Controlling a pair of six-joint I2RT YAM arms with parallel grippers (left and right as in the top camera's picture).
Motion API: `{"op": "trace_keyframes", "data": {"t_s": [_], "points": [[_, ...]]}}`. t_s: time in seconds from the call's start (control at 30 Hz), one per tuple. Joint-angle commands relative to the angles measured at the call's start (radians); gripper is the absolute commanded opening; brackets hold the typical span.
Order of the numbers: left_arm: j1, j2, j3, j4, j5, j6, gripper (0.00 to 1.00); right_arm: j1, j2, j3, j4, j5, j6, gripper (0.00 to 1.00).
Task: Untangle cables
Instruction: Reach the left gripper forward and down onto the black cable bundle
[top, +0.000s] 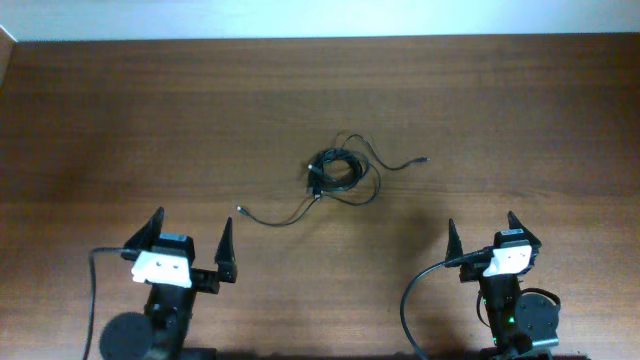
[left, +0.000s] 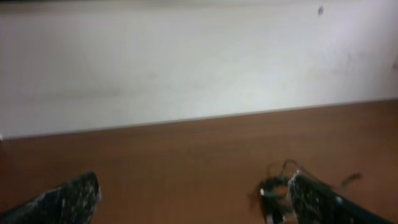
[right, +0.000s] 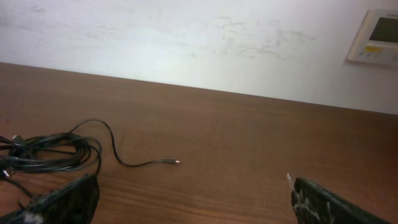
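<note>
Overhead view shows you thin black tangled cables (top: 335, 170) at the middle of the brown wooden table (top: 150, 120). The left gripper (top: 193, 218) and right gripper (top: 481, 220) sit at its near edge, jaws spread and empty. Expect light, limp wire, probably only loosely knotted; pinch a free tail.

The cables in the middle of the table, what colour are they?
The cables are black, shown best in the right wrist view against the brown wood.

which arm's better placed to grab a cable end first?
Left. One cable end lies just beyond the open left fingers; the other end sits farther from the right fingers.
</note>
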Motion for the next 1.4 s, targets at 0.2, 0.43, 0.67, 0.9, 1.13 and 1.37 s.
{"op": "trace_keyframes", "data": {"t_s": [0.2,0.43,0.67,0.9,1.13,1.37], "points": [[0.006,0.663,0.583,-0.478,0.259,0.012,0.99,0.003,-0.008,-0.005,-0.007,0.006,0.004,0.98],[0.006,1.162,0.703,-0.523,0.671,0.011,0.30,0.003,-0.008,-0.005,-0.007,0.006,0.004,0.99],[0.000,1.397,0.703,-0.500,0.656,-0.106,0.00,0.003,-0.008,-0.005,-0.007,0.006,0.004,0.99],[-0.148,1.435,0.703,-0.325,0.245,-0.421,0.59,0.003,-0.008,-0.005,-0.007,0.006,0.004,0.99],[-0.300,1.588,0.702,-0.256,0.140,-0.506,0.59,0.003,-0.008,-0.005,-0.007,0.006,0.004,0.98],[-0.355,1.732,0.702,-0.075,0.146,-0.610,0.10,0.003,-0.008,-0.005,-0.007,0.006,0.004,0.98]]}}
